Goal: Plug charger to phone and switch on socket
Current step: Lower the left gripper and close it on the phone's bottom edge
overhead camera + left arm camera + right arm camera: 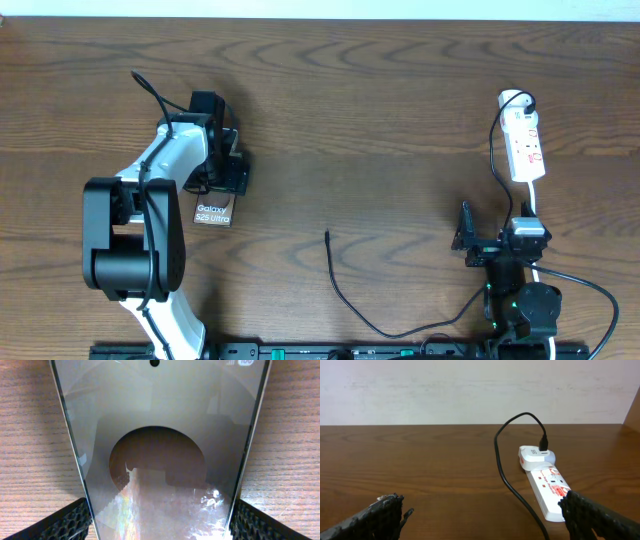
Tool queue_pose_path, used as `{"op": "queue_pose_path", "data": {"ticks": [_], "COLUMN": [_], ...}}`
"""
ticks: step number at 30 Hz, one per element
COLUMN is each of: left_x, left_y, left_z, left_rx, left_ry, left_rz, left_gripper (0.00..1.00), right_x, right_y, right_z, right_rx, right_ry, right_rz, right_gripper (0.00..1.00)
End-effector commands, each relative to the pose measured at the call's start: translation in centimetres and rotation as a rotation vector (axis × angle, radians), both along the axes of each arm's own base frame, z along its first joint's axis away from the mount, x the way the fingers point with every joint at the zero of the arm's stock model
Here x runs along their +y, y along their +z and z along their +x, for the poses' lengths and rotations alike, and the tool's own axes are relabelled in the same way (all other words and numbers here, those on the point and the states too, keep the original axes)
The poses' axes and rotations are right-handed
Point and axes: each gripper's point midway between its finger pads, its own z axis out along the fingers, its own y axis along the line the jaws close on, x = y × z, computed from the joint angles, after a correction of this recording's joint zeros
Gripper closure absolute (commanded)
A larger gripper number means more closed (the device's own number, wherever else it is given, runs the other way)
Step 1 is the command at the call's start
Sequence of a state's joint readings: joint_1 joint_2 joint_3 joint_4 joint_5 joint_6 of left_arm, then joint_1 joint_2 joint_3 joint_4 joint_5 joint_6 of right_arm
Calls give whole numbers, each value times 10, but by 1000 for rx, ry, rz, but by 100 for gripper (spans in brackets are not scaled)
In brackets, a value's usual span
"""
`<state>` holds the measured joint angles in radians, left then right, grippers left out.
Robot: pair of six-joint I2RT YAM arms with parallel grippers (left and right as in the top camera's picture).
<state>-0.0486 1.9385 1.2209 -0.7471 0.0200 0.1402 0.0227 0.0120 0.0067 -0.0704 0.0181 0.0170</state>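
Overhead view: one charger [345,300] lies with its free tip on the worktop [400,120], well apart from the one phone [212,212], which is half hidden under my left arm. Left wrist view: my left fingers [70,522] are clamped on the phone's long edges. Right wrist view: my right fingers [380,517] are spread wide and hold nothing, and the charger's other end sits in a white adapter [535,456] at the far end of the one socket [550,487].

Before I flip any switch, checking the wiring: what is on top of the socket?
A white adapter sits on the far end of the socket, the black charger running from it; the outlet beneath is covered. Red marks show, switch positions too small to tell.
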Motion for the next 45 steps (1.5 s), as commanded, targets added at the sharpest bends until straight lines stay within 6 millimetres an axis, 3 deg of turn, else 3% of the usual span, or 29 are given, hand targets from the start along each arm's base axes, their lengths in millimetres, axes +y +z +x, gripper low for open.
{"op": "queue_pose_path", "data": {"ticks": [1,12,19,45], "left_x": [1,1,1,-7], "left_y": [-10,-10,-14,-21], "left_z": [-5,-5,-11,-18], "left_rx": [31,32,45,70], "left_ry": [-17,-17,-17,-17], "left_rz": [8,8,8,-43], "left_gripper": [13,16,3,3], "right_x": [-1,-1,-1,-1], "right_y": [0,0,0,0], "right_z": [0,0,0,0], "right_rx": [0,0,0,0], "right_ry": [-1,-1,-1,-1], "right_rz": [-11,-10,-10,-10], "right_gripper": [1,1,1,1]}}
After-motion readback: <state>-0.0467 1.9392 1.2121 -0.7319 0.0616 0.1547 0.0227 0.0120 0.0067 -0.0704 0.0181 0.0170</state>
